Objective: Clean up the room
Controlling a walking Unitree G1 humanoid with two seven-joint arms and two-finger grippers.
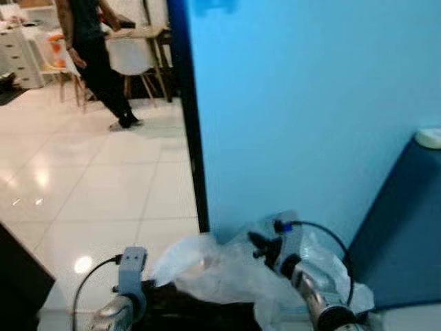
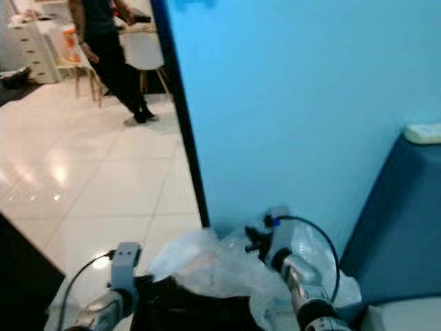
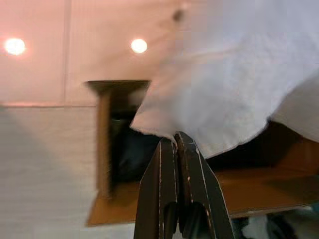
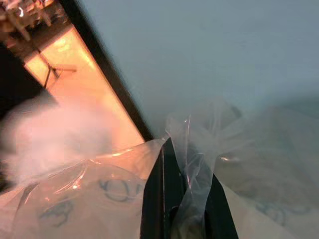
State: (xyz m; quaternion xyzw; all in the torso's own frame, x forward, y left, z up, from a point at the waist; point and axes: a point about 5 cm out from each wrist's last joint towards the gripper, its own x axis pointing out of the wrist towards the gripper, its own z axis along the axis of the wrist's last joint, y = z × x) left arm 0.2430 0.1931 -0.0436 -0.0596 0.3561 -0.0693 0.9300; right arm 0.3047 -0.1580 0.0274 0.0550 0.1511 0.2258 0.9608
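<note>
Beside the bright blue wall [image 1: 310,103], the right gripper holds a crumpled clear plastic bag and the left a white sheet.

Low against the blue wall, just past its dark edge post [image 1: 191,138], the crumpled clear plastic bag [image 1: 227,265] hangs from the right gripper. The left gripper [image 3: 175,142] is pinched closed on a pale edge of the sheet, and the right gripper [image 4: 174,164] is clamped on a fold of the clear bag nearer the wall. The right arm is nearer the bag, since it alone holds it. Away from the wall, a person in dark clothes [image 1: 96,55] stands on the glossy white tiled floor [image 1: 103,179]. A dark blue upholstered piece [image 1: 406,234] adjoins the wall. Carrying looks like the step in hand.
</note>
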